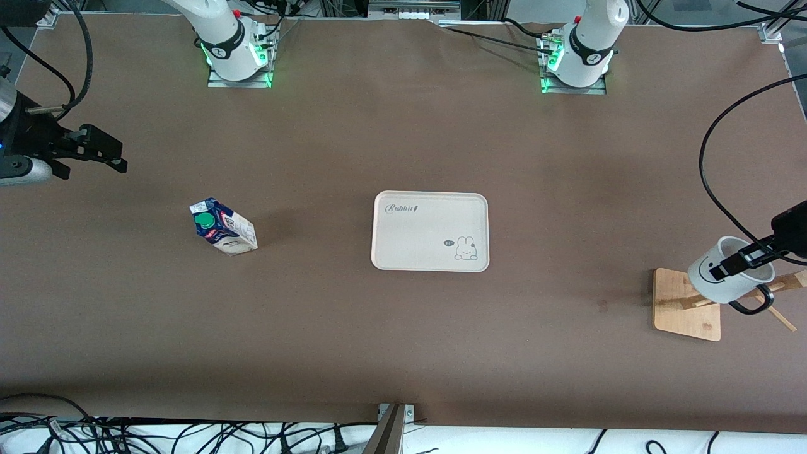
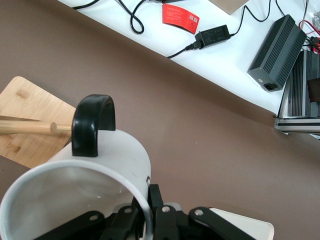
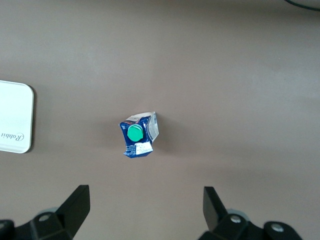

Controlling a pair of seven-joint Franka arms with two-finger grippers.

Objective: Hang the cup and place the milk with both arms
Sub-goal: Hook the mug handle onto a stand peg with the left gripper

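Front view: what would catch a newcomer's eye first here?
The left tool is shut on the rim of a smiley cup, held over the wooden rack at the left arm's end. The milk stands alone toward the right arm's end, the open right tool above the table nearby.

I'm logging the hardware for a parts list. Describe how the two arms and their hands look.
Both arms are glossy white with black joint bands, on metal base plates lit green. The left arm has a red spot near its base band, as does the right arm. Black cables trail from each. The left hand and right hand are black, with two flat angular fingers.
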